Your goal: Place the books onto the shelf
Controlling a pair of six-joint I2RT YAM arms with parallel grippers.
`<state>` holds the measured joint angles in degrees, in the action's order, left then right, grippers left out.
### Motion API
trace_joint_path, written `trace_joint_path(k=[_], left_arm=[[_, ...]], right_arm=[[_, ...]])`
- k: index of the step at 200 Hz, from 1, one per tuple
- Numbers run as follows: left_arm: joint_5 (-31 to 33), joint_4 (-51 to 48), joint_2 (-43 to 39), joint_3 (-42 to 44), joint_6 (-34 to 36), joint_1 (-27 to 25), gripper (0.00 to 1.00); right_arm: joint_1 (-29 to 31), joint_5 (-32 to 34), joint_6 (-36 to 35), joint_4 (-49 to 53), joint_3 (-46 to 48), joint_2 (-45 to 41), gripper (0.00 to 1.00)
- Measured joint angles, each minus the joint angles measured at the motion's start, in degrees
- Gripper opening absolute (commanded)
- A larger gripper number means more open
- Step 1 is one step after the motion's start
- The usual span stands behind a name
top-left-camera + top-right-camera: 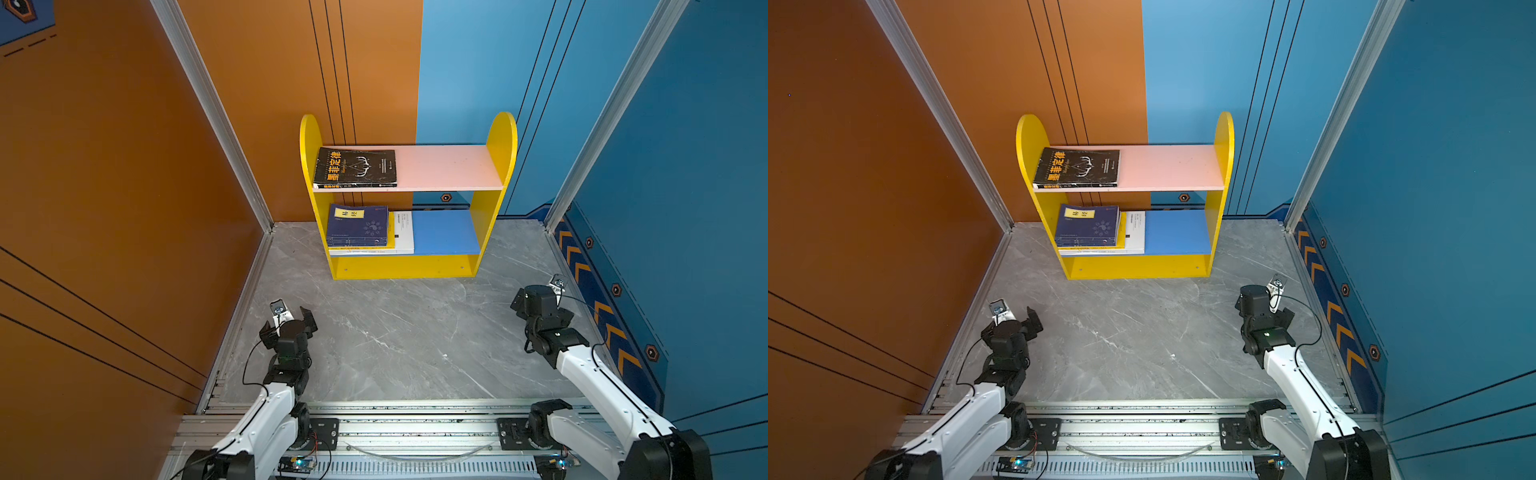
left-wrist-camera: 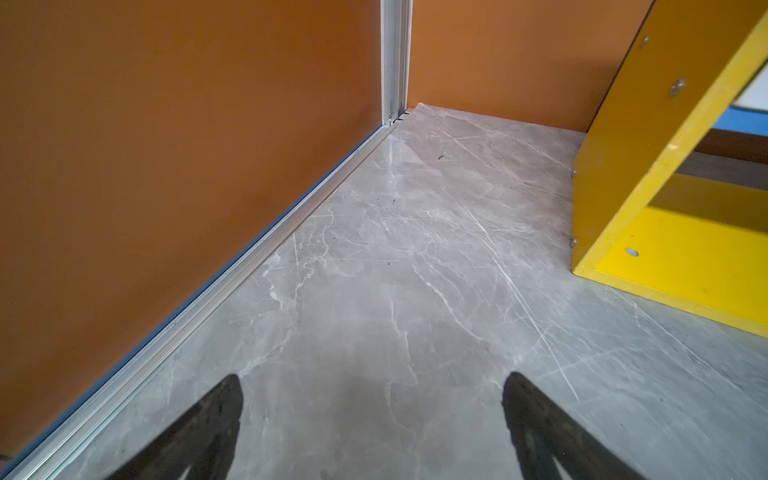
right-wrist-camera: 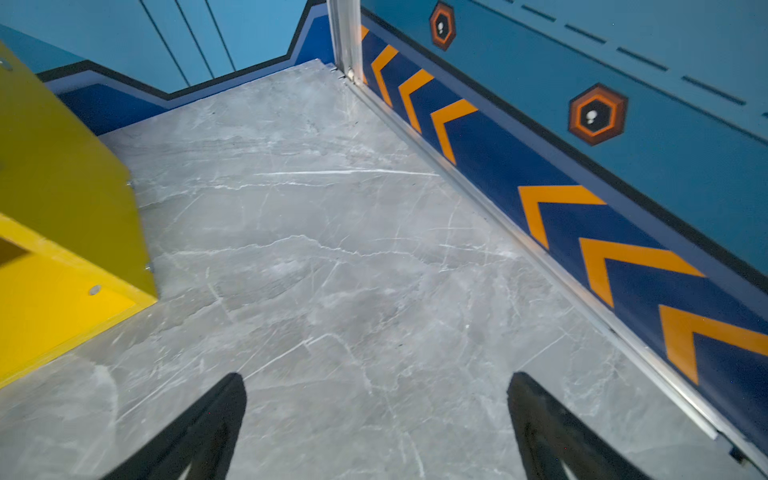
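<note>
On the grey tabletop [image 1: 395,345], the shelf [image 1: 502,137] at the back held every visible book, so the task looked finished: navy books [image 1: 357,226] stacked over the white book [image 1: 405,232] on its blue board, black book [image 1: 355,167] on the pink. Left gripper [image 2: 372,377] and right gripper [image 3: 377,375] hung released, empty, unobstructed.

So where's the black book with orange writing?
In both top views the black book lies flat on the shelf, at the left end of its pink board, beside the left yellow panel, above the navy book.
</note>
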<state>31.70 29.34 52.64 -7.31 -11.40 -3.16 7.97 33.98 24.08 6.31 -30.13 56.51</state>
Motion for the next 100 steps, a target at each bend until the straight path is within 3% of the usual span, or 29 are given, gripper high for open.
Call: trace_joint_path(k=[32, 69, 100], left_arm=[[-0.5, 9.2, 15.3, -2.7, 1.1, -0.3, 0.98], [-2.6, 19.1, 26.1, -7.9, 5.2, -1.2, 0.98], [-3.1, 24.3, 31.0, -7.9, 7.1, -1.8, 0.98]], right_arm=[[-2.1, 0.8, -6.8, -13.9, 6.2, 4.8, 1.0], [-3.7, 0.1, -12.4, -28.7, 8.4, 16.1, 1.0], [-8.5, -7.0, -12.7, -34.8, 6.4, 22.3, 1.0]])
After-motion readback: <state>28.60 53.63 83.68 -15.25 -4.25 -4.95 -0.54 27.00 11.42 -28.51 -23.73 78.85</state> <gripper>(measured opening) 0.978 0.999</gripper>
